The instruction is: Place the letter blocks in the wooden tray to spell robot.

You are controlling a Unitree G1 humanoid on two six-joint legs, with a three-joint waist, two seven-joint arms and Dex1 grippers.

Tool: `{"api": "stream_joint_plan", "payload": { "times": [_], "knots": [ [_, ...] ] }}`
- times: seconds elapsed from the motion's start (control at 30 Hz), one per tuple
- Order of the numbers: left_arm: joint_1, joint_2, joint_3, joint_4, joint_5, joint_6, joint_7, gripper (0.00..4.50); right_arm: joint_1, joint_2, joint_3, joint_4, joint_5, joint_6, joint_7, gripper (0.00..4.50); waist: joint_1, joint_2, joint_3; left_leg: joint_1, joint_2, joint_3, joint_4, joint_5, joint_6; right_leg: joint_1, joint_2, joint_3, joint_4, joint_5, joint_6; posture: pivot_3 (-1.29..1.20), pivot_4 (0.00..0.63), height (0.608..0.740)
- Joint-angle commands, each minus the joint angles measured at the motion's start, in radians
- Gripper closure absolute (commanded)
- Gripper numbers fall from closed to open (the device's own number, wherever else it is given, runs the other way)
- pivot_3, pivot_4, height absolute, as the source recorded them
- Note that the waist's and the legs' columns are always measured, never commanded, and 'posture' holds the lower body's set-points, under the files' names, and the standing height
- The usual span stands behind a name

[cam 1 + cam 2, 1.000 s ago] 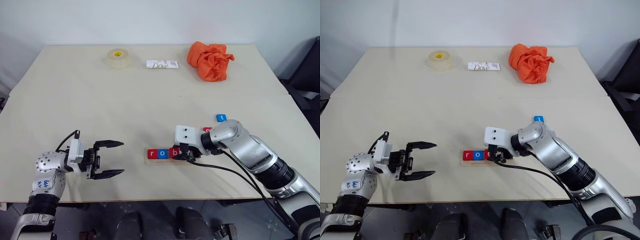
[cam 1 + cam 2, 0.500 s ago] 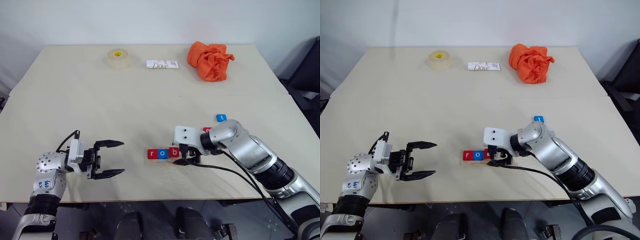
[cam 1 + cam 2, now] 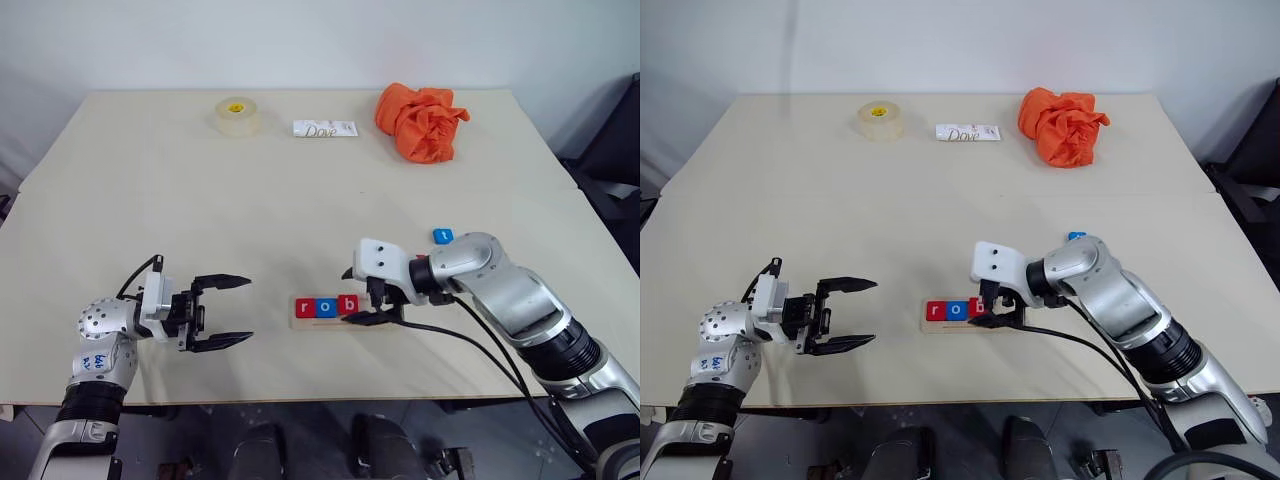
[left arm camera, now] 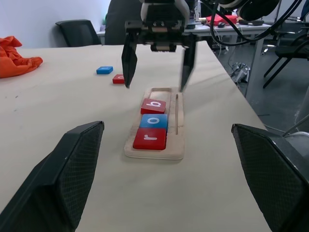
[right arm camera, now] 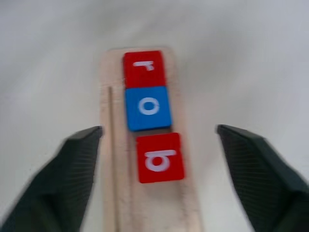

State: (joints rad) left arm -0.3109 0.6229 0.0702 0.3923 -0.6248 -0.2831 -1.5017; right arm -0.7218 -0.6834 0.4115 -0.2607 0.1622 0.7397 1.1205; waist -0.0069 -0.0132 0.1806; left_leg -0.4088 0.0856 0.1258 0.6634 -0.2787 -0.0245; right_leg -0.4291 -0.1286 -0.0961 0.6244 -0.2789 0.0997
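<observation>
1. Progress: three letter blocks sit in the wooden tray (image 4: 155, 147), reading r (image 3: 305, 308), o (image 3: 325, 307), b (image 3: 346, 304) from the robot's left. A little over half done, by my judgement.
2. Left to do: the second o, a red block (image 4: 119, 79), and the blue t (image 3: 442, 236) lie loose on the worktop (image 3: 300, 190) beyond the tray's right end. The o is partly hidden behind the right arm in the eye views.
3. Tray location: near the front edge of the worktop, between the two grippers.
4. Orientation: the tray's long axis runs left to right across the robot's front; the empty slots are at its right end. The b sits slightly askew.
5. Right gripper (image 4: 155, 65): fingers spread wide, empty, hovering just above the tray's free end.
6. Left gripper (image 3: 225, 312): wide, empty, pointing towards the tray, well apart from it.
</observation>
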Motion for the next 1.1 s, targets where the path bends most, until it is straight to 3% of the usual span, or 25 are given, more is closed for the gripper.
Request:
{"api": "stream_joint_plan", "payload": {
  "times": [0.03,0.27,1.1],
  "knots": [
    [-0.003,-0.002,0.018,-0.017,-0.003,-0.004,-0.079,0.0,-0.018,-0.014,-0.034,0.039,0.001,-0.059,0.014,1.99,0.0,0.0,0.0,0.0,0.0,0.0,0.0,0.0,0.0,0.0,0.0,0.0,0.0,0.0,0.0,0.0,0.15,0.74],
    [0.019,0.005,0.025,-0.036,-0.008,0.0,-0.073,0.0,-0.035,-0.004,-0.008,0.187,-0.055,-0.164,0.017,4.46,-0.001,0.0,0.0,0.0,0.0,0.0,0.0,0.0,0.0,0.0,0.0,0.0,0.0,0.0,0.0,0.0,0.15,0.74],
    [0.04,0.003,0.038,-0.056,0.001,-0.002,-0.056,0.0,0.019,0.051,0.025,0.192,-0.106,-0.222,0.046,4.46,-0.021,0.0,0.0,0.0,0.0,0.0,0.0,0.0,0.0,0.0,0.0,0.0,0.0,0.0,0.0,0.0,0.15,0.74]
  ]
}}
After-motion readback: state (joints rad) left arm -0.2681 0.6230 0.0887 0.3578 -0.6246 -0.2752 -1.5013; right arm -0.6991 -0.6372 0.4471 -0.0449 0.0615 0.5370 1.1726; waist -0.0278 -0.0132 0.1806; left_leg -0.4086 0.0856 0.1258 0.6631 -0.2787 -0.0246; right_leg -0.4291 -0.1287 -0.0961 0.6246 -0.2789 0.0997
